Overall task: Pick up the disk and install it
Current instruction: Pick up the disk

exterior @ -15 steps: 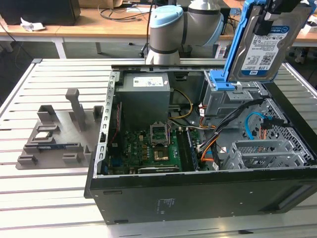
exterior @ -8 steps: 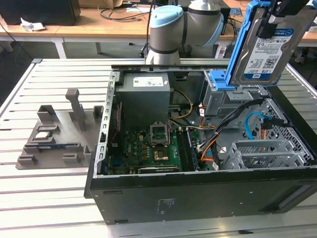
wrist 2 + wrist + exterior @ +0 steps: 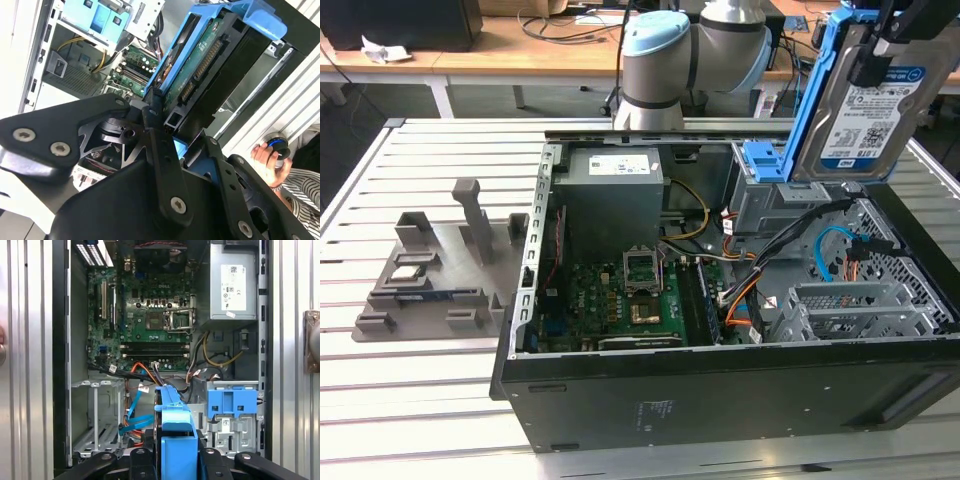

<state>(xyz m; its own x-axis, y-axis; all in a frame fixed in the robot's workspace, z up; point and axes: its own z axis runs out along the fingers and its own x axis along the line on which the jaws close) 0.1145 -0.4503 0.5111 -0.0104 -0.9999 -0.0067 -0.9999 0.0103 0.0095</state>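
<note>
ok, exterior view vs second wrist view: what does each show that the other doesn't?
Exterior view: the disk label-side out, the arm's joints, and a grey parts fixture on the slatted table at the exterior view's left.
Second wrist view: the disk's circuit-board underside, and a person's hand at a small blue-ringed round object.
Both: the gripper shut on the disk above the open computer case, with the motherboard inside.

Your gripper (image 3: pixel 895 45) clamped on the disk (image 3: pixel 865 115), held nearly upright above the open computer case (image 3: pixel 720 395) at the exterior view's right, power supply (image 3: pixel 615 195) inside it, grey fixture (image 3: pixel 440 270) on the table (image 3: pixel 420 400) beside it
</note>
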